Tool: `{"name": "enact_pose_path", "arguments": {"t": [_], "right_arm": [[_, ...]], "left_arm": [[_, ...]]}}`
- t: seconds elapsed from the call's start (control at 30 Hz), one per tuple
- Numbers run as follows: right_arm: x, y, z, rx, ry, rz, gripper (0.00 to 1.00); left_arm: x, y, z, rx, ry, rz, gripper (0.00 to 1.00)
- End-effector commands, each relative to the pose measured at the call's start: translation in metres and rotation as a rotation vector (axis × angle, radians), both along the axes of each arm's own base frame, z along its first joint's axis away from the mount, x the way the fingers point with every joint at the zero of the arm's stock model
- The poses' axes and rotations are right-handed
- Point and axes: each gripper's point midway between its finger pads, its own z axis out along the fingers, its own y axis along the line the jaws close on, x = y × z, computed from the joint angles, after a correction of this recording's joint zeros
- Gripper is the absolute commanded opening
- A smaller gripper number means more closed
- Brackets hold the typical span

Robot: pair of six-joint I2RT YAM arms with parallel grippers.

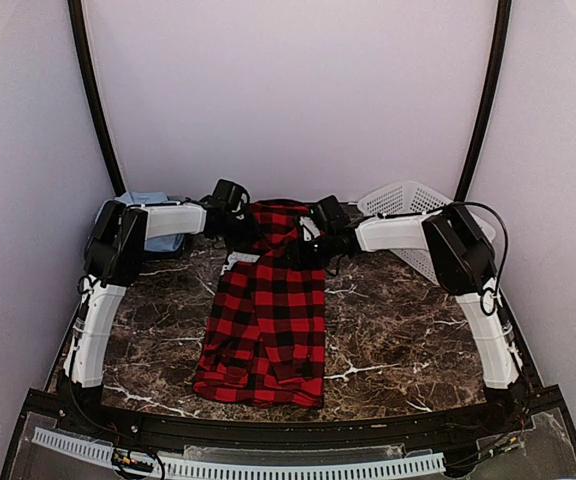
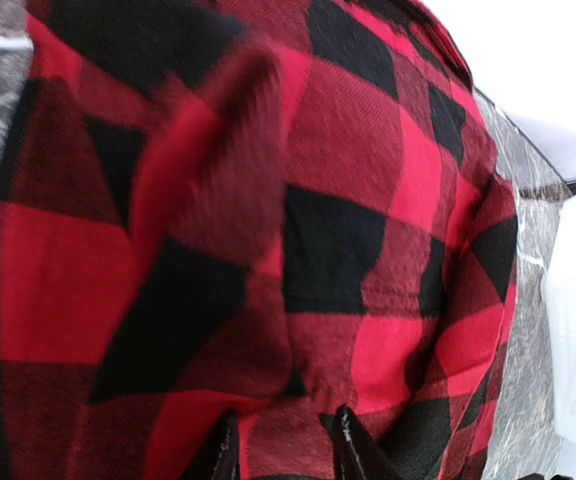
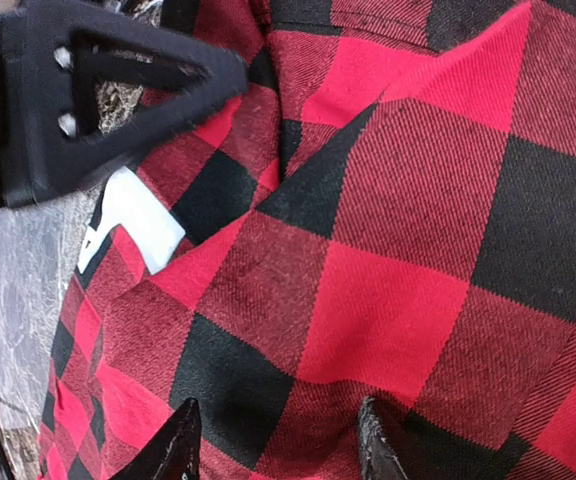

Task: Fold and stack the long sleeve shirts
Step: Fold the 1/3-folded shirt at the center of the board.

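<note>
– So, where is the flannel shirt (image 1: pixel 268 320), and how will it handle?

– It lies on the desk (image 1: pixel 388 340), just left of the white mesh basket (image 1: pixel 398 198), gathered into one long narrow strip. I'd judge it soft, light and limp. The cloth looks thick and brushed, not slippery, and there is nothing to break. It will sag and bunch wherever it isn't supported.

– Which way does it run?

– Its long axis starts level with the basket and runs away from it toward the arm bases. A white tag (image 3: pixel 133 225) shows at the basket end, so I take that for the collar end, though I can't make out the collar itself.

– And the tools?

– Both sit at the basket end of the strip. The left tool (image 2: pixel 286 455) has its tips narrowly apart with a ridge of cloth between them. The right tool (image 3: pixel 278 445) stands about half wide, with cloth across the gap. Whether either truly pinches, I cannot tell.

– Where would you take hold?

– At the two shoulder corners of that end, one per tool, through a doubled layer at a seam. Then the weight hangs evenly and the strip can be spread flat.

– Anything else?

– A light blue shirt (image 1: pixel 153 212) lies on the far side of the flannel from the basket.
</note>
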Motion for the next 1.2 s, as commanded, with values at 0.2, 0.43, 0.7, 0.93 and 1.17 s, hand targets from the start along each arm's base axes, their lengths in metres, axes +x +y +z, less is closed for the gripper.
{"name": "enact_pose_path", "arguments": {"t": [0.2,0.43,0.7,0.93,1.17], "right_arm": [[0.025,-0.001,-0.014,-0.091,-0.040,0.046,0.51],[0.038,-0.004,-0.030,-0.120,-0.023,0.040,0.50],[0.051,-0.014,-0.032,-0.146,-0.034,0.026,0.51],[0.063,-0.025,-0.029,-0.140,-0.040,0.041,0.52],[0.069,-0.024,-0.031,-0.144,-0.039,0.071,0.53]], "left_arm": [[-0.019,0.003,0.072,-0.013,-0.096,-0.105,0.37],[-0.059,-0.015,0.073,-0.069,-0.081,-0.171,0.31],[-0.067,-0.029,0.046,-0.123,-0.047,-0.184,0.24],[-0.065,-0.014,-0.008,-0.085,0.069,-0.103,0.19],[-0.062,-0.001,-0.025,-0.040,0.117,-0.070,0.19]]}}
